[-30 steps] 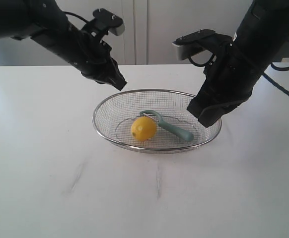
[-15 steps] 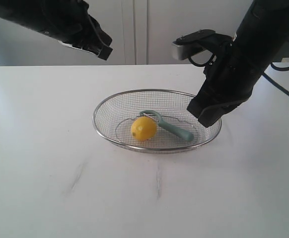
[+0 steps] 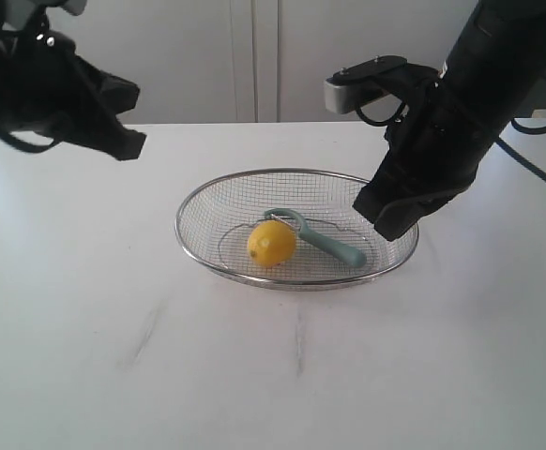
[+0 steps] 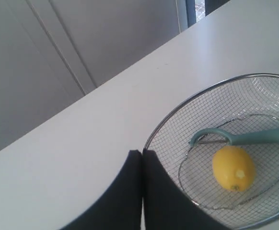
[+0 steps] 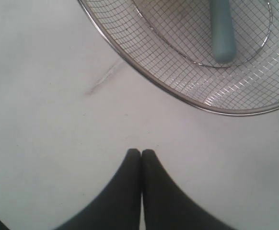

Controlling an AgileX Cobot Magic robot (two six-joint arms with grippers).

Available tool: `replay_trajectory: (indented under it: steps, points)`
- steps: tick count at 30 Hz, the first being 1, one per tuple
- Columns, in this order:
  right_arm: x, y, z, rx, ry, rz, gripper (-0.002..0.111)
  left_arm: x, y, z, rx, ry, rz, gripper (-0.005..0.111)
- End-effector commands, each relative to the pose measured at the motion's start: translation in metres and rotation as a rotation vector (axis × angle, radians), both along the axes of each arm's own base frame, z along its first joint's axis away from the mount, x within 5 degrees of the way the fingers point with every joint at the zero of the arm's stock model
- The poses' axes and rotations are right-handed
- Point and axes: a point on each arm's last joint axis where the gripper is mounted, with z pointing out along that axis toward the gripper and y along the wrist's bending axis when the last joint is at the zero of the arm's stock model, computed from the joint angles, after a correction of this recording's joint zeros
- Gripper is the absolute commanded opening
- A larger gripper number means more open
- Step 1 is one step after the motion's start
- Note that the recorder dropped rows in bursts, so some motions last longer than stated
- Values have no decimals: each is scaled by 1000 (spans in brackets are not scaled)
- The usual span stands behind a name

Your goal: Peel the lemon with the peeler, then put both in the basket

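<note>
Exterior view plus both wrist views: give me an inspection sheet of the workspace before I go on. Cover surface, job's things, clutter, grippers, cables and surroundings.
Surface: white table, faint scuff marks in front of the basket.
Job's things: small round yellow lemon and teal-handled peeler both lie inside the oval silver wire-mesh basket. The peeler's head is beside the lemon; whether they touch cannot be told.
Clutter: nothing seen.
Grippers: left gripper shut, empty, raised off to the basket's left. Right gripper shut, empty, above the table just outside the basket's rim.
Cables: black cable trails from the right arm, off the basket.
Surroundings: pale cabinet doors behind the table.
</note>
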Motion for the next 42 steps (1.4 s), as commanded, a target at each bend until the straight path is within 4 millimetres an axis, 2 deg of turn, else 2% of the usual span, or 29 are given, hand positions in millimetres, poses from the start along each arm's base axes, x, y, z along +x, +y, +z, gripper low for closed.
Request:
replay_trajectory:
  steps: [1,6,12,16,20,25,34,42]
  points:
    - [-2,-2,2,-3,-4,-5,0,-23,16,-11,-29,-46,49,1]
    - [-2,-2,2,-3,-4,-5,0,-45,35,-30,-38,-82,106,1]
    - [-2,-2,2,-3,-4,-5,0,-59,46,-52,-93,13,154,1]
    - [-2,-2,2,-3,-4,-5,0,-64,44,-58,-180,146,172,1]
    - [-2,-2,2,-3,-4,-5,0,-68,45,-55,-290,203,214,1]
    - [-2,-1,2,0,-3,-6,0,-76,57,-57,-286,171,240,1]
    - [-2,-1,2,0,-4,-5,0,-98,87,-104,-285,148,389,1]
    - [-2,-1,2,0,-4,-5,0,-117,109,-121,-309,86,497,1]
